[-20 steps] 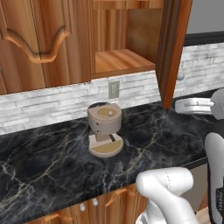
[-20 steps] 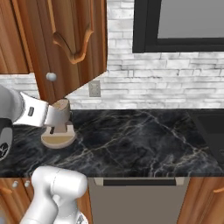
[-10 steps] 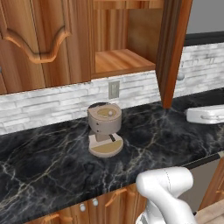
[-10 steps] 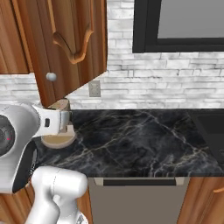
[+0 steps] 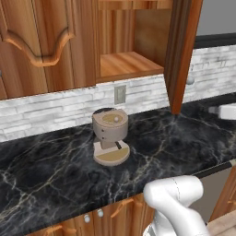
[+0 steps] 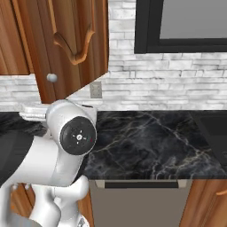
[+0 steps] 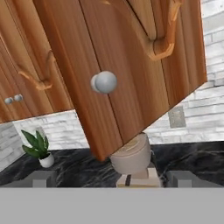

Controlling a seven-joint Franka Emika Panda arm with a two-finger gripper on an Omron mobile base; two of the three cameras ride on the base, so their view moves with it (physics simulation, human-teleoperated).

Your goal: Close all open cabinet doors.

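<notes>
Clearly, the step in hand is the approach to the open reddish-brown wood cabinet door with the curved arch moulding (image 7: 131,65), which hangs swung out from the upper cabinet above the black marbled counter (image 5: 55,170). In the left base view this door (image 5: 182,50) stands edge-on, at the right of the exposed wooden shelf (image 5: 126,64). In the hand view its small round silver knob (image 7: 104,82) is straight ahead and the panel is near the camera. The end effector (image 7: 111,178) is open, its two dark tips are wide apart and hold nothing. Below the door a beige round coffee machine (image 5: 110,136) stands on the counter, and a small green plant in a white pot (image 7: 39,148) is further away. The next move probably calls for placing the hand against the outer face of the door, near the knob edge, and pushing it toward the cabinet without touching the coffee machine.
</notes>
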